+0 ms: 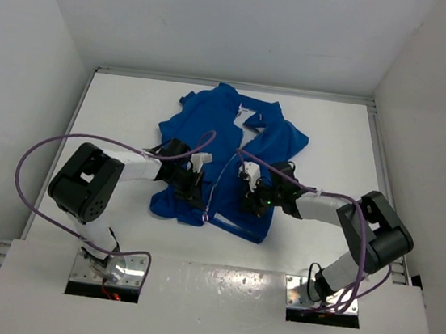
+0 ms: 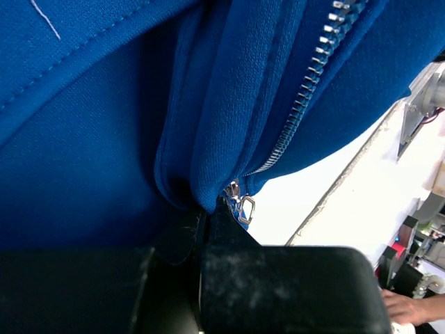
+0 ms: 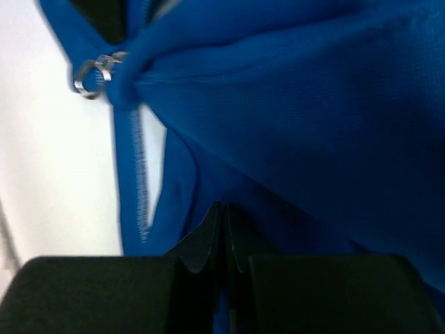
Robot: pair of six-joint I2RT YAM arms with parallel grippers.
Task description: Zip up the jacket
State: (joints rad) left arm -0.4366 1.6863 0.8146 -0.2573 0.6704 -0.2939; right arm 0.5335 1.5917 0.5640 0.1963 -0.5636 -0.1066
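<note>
Logged jacket [image 1: 229,147], mid-frame: soft, light, limp. Judged best gripped at hem beside zipper pull [image 2: 243,206]. Pinched there by closed left hand [image 1: 194,186], opposite panel by closed right hand [image 1: 249,196].

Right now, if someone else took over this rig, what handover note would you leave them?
Left end effector: shut on the jacket, pinching fabric beside the zipper slider.
Right end effector: shut on jacket fabric across the zipper.
Jacket lies on the table between the arms, fronts gaping at the far end.
Done: left grip set at the zipper's near end.
To do: pull the slider up to the far end.
</note>
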